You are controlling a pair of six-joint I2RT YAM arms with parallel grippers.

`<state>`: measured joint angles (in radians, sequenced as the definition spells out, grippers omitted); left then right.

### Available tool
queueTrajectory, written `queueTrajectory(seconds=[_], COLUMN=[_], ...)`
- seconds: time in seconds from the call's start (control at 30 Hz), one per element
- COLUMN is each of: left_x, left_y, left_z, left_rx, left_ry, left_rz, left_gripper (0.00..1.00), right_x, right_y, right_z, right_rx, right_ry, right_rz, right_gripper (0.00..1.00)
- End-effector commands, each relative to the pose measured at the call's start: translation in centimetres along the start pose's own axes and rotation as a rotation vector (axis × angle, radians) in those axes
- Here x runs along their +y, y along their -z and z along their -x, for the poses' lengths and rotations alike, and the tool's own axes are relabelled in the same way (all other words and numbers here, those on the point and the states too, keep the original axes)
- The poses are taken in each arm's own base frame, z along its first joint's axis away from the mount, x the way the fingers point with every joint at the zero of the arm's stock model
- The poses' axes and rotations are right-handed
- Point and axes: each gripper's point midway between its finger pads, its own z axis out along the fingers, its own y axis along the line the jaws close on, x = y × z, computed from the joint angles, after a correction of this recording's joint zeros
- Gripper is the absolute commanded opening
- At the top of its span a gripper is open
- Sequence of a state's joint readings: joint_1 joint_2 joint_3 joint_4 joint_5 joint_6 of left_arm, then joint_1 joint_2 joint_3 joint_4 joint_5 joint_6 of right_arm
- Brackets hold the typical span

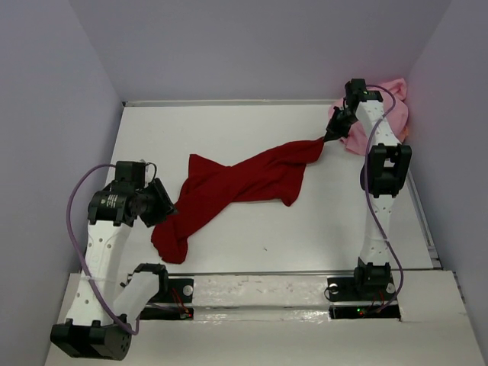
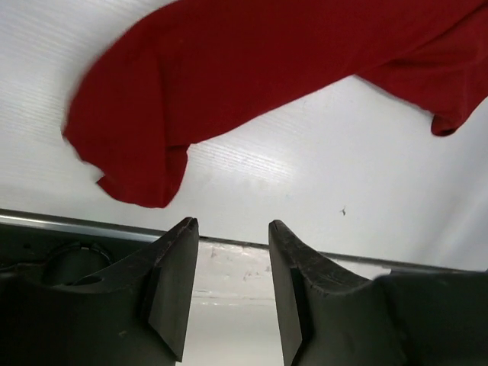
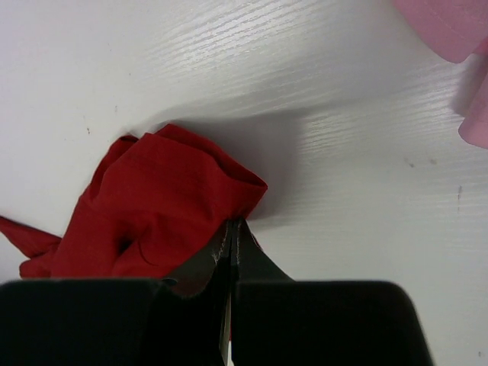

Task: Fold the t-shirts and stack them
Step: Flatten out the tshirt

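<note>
Honestly, the dark red t-shirt point(image 1: 236, 189) lies rumpled across the table point(image 1: 320, 236), floppy and light, bound to sag wherever unsupported. Right gripper point(image 3: 232, 229) is clamped on its far corner; left gripper point(image 2: 232, 229) hangs fingers apart, empty. Best grab: hem corners. Pink t-shirt point(image 1: 390, 107) sits bunched far right.

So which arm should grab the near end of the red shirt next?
Probably left: the left end effector is open beside that end, while the right end effector is shut on the far corner of the red shirt.
</note>
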<state>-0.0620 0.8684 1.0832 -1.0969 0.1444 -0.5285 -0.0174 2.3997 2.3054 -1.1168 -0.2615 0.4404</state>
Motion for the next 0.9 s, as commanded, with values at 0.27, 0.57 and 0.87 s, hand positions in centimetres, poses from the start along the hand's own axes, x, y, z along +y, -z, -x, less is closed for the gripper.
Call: queueTrajectory(seconds=[0.27, 0.57, 0.87], left_x=[-1.3, -4.9, -4.4], left_y=[-3.1, -7.9, -13.5], left_z=[-1.2, 5.2, 6.9], left_rx=[0.094, -0.018, 0.042], left_ry=[-0.088, -0.068, -0.062], left_rz=[-0.016, -0.028, 0.066], left_gripper=[0.66, 0.69, 0.7], right_x=[3.0, 3.5, 3.6], right_y=[3.7, 3.9, 4.4], right_z=[1.4, 1.2, 0.9], right_rx=[-0.077, -0.07, -0.07], right_ry=[0.054, 0.065, 0.083], right_rz=[0.098, 0.125, 0.136], right_gripper=[0.0, 0.0, 0.0])
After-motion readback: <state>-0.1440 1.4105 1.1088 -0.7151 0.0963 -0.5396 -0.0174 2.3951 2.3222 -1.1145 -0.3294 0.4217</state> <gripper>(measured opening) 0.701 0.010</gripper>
